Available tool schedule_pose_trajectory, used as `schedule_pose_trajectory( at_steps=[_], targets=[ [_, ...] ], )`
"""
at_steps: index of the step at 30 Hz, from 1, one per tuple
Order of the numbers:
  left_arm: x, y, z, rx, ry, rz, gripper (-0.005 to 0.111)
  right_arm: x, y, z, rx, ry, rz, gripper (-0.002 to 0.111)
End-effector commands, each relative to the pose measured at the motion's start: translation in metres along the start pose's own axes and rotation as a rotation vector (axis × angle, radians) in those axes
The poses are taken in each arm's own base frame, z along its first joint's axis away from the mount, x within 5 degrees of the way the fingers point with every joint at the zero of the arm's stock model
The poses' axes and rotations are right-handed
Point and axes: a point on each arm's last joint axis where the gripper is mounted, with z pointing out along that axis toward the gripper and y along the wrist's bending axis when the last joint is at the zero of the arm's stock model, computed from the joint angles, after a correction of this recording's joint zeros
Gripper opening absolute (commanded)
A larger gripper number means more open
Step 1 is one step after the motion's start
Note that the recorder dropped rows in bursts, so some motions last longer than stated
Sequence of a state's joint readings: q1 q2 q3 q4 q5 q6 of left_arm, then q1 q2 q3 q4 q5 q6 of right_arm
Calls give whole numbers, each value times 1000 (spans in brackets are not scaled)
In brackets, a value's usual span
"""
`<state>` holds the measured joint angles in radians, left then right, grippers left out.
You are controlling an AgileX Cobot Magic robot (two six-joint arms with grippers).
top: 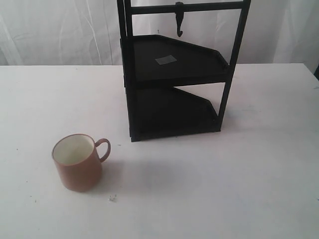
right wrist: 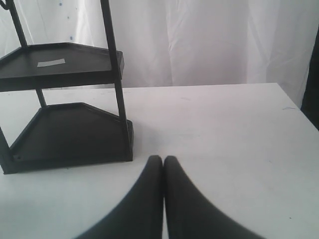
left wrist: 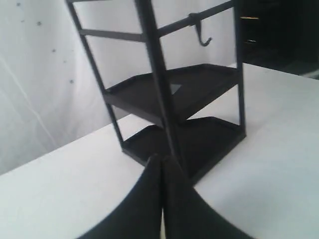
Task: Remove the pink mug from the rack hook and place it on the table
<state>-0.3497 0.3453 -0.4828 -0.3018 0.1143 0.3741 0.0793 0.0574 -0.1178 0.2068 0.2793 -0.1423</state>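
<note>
Crockery here comes to a single piece: the pink mug (top: 77,162), a smooth matte cylinder, cream-white inside, with one round loop handle of the same pink. It stands upright on the table (top: 224,189), mouth up. It is off the rack hook (top: 179,22) and apart from both pincers, on the left arm's side of the rack (top: 149,114).

There is one rack, a tall frame of thin black bars carrying two flat black shelves with cut-off corners and low raised rims. One small grey rectangular patch (top: 166,60) lies on the upper shelf. The single hook, a small curved piece of black metal, hangs bare from the top crossbar. One pale crumb (top: 113,198) lies on the table just in front of the mug. The tabletop is wide, flat and white, with faint scuffs.

There are two pincers, each with two smooth, dark, tapering fingers. The left pincer (left wrist: 161,159) is clenched, its tips pressed together with nothing between them. The rack stands just beyond its tips, and the hook is higher up and further off. The right pincer (right wrist: 163,160) is likewise clenched on nothing. It hovers over bare white table, with the rack's lower shelf ahead and off to one side of its tips.
</note>
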Motion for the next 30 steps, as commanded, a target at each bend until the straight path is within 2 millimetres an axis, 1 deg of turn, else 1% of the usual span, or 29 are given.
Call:
schedule_pose_trajectory(
  at_steps=[1, 2, 4, 5, 6, 8, 10, 30],
  targets=[
    [80, -5, -11, -122, 41, -131, 0, 0, 0, 0, -1, -7, 4, 0],
    [101, -8, -11, -140, 71, -157, 0, 0, 0, 0, -1, -7, 4, 0],
    [131, -12, -11, -157, 104, -177, 0, 0, 0, 0, -1, -7, 4, 0],
    [136, -12, -11, -165, 98, -177, 0, 0, 0, 0, -1, -7, 4, 0],
    [134, -11, -12, -172, 71, -177, 0, 0, 0, 0, -1, -7, 4, 0],
    [139, -12, -13, -164, 136, -149, 0, 0, 0, 0, -1, -7, 4, 0],
    [140, -12, -13, -170, 140, -120, 0, 0, 0, 0, -1, -7, 4, 0],
    [140, -12, -13, -170, 140, -120, 0, 0, 0, 0, -1, -7, 4, 0]
  ],
)
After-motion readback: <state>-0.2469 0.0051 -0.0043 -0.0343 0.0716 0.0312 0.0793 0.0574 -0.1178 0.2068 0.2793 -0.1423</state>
